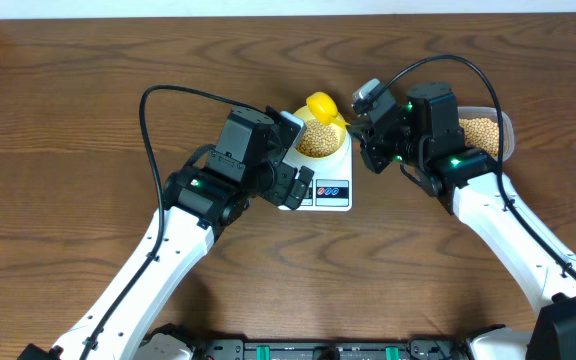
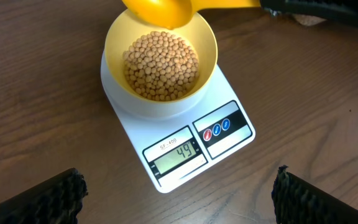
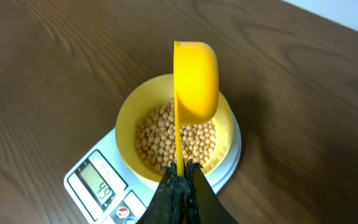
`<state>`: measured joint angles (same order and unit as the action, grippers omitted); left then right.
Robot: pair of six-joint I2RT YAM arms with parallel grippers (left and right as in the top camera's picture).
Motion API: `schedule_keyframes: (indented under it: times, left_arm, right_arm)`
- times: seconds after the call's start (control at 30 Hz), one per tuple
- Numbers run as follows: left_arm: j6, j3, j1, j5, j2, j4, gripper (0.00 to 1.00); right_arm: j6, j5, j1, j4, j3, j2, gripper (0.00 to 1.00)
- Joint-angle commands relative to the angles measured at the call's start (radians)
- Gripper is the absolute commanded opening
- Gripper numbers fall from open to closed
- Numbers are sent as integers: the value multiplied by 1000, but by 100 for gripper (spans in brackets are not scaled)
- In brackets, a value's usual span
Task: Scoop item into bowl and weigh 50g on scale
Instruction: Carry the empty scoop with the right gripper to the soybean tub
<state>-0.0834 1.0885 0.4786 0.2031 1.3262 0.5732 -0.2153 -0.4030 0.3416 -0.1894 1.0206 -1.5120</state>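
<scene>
The scale (image 1: 336,168) sits mid-tabletop (image 1: 68,100) with the bowl (image 2: 207,45) centred on its round platform. The beans (image 2: 161,65) fill the bowl's bottom in a heap that stays below the rim. The display (image 2: 178,153) reads 49, and three round buttons, one red and two blue, lie just beside it.

The right fingers (image 3: 180,179) are pressed together on the thin handle of the yellow scoop (image 3: 196,81). They hold it above the bowl with the cup tipped on its side. From the left wrist view the cup overhangs the bowl's far rim and hides a little of it. No beans can be seen in the cup.

The left fingers (image 2: 48,199) stand wide apart with nothing between them. They hover well above the tabletop at the scale's front, one on each side of the display corner. In the overhead view the left wrist covers the scale's front-left part, display included.

Behind the right wrist lies a clear tub (image 1: 509,128) holding more beans, well apart from the scale, and the arm hides most of it. A black cable loops above each arm. Around the scale the brown wood is bare.
</scene>
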Motion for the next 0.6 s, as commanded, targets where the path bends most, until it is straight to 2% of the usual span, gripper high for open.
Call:
schedule_keyframes:
  times: [0.0, 0.3, 0.57]
  left_arm:
    - [-10, 3, -4, -13, -1, 1, 98]
    - [-10, 3, -4, -13, -1, 1, 98]
    - [-10, 3, -4, -13, -1, 1, 98]
  right_arm:
    - [35, 1, 6, 18, 10, -5, 1]
    - [36, 34, -16, 29, 10, 23, 1]
    - [118, 169, -151, 13, 10, 82, 1]
